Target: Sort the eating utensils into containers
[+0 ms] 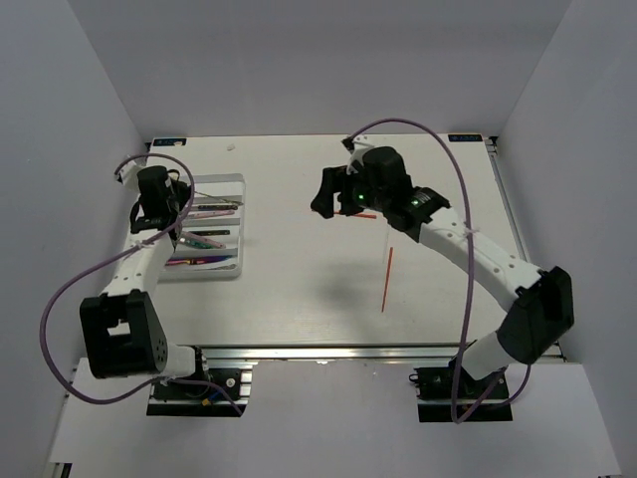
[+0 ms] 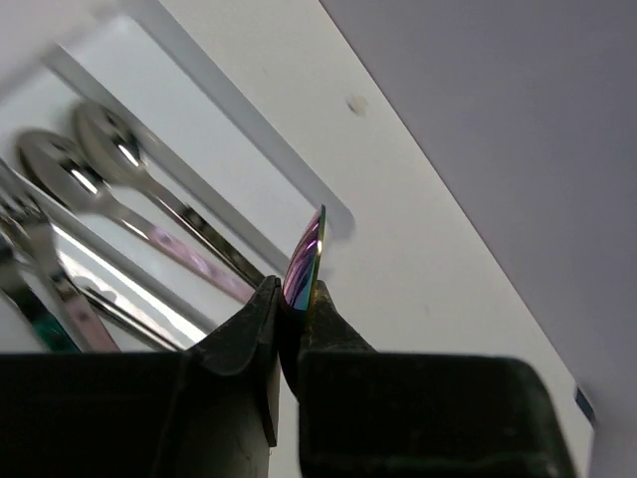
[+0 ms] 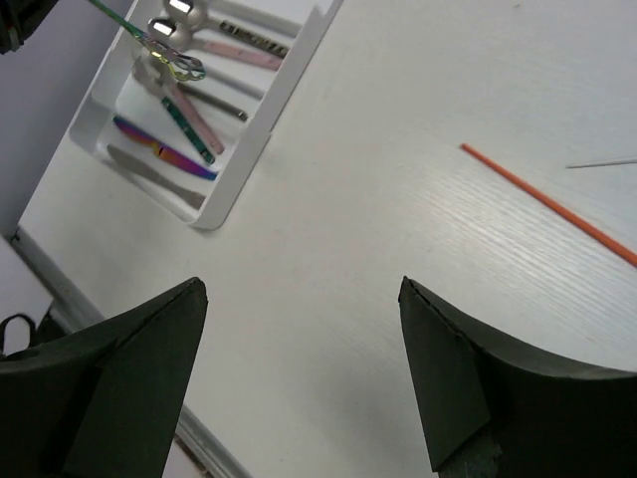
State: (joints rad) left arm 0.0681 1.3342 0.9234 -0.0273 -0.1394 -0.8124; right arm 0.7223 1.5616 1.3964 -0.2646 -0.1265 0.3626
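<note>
The white cutlery tray [image 1: 239, 267] lies at the left and holds several utensils: silver spoons [image 2: 107, 147] and pinkish and iridescent pieces [image 3: 164, 151]. My left gripper [image 1: 171, 221] hangs over the tray's left side, shut on the thin edge of an iridescent utensil [image 2: 304, 261]. That utensil slants down over the tray [image 3: 149, 42]. My right gripper [image 1: 328, 199] is open and empty above the bare table, right of the tray [image 3: 289, 75]. One red stick [image 1: 387, 279] lies mid-table. Another red stick [image 3: 547, 204] and a thin clear stick [image 3: 602, 162] lie by the right gripper.
Grey walls enclose the table [image 1: 299, 289] on the left, back and right. The left wall stands close to the tray. The metal rail [image 1: 328, 351] at the table's near edge runs along the bottom, with both arm bases below it.
</note>
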